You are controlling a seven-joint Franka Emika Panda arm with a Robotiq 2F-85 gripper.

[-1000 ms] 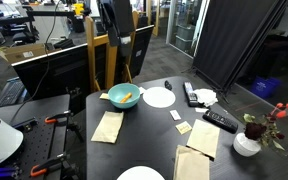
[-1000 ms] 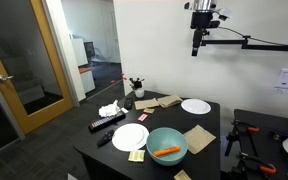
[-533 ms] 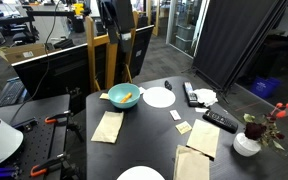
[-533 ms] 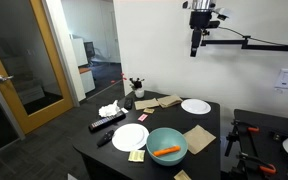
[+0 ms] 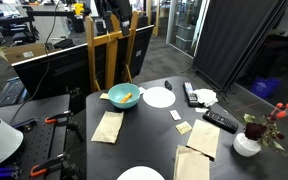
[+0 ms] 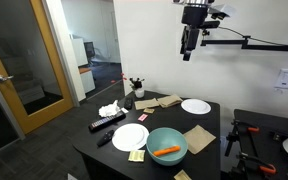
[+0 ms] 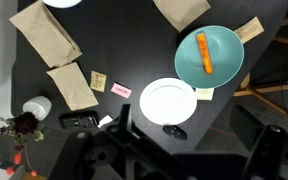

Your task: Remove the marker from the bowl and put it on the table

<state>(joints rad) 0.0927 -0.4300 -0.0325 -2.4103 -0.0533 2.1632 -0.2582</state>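
Note:
The orange marker (image 7: 206, 53) lies inside the light-teal bowl (image 7: 229, 62), which stands near an edge of the dark table (image 7: 124, 40). Bowl (image 5: 113, 98) (image 6: 152, 141) and marker (image 5: 127, 96) (image 6: 166, 151) show in both exterior views. My gripper (image 6: 187, 50) hangs high above the table, far from the bowl, and holds nothing. It also shows at the top of an exterior view (image 5: 114, 20). In the wrist view its dark fingers (image 7: 199, 135) sit wide apart at the bottom, blurred.
White plates (image 7: 168, 102) (image 6: 195, 106), tan napkins (image 7: 46, 34) (image 5: 107, 126), sweetener packets (image 7: 121, 91), black remotes (image 5: 220, 120) (image 7: 79, 121) and a white vase with flowers (image 5: 247, 142) lie on the table. A wooden easel (image 5: 106, 55) stands behind the bowl.
The arm has shifted sideways and a little higher above the table. The bowl, the marker and the other things have not moved.

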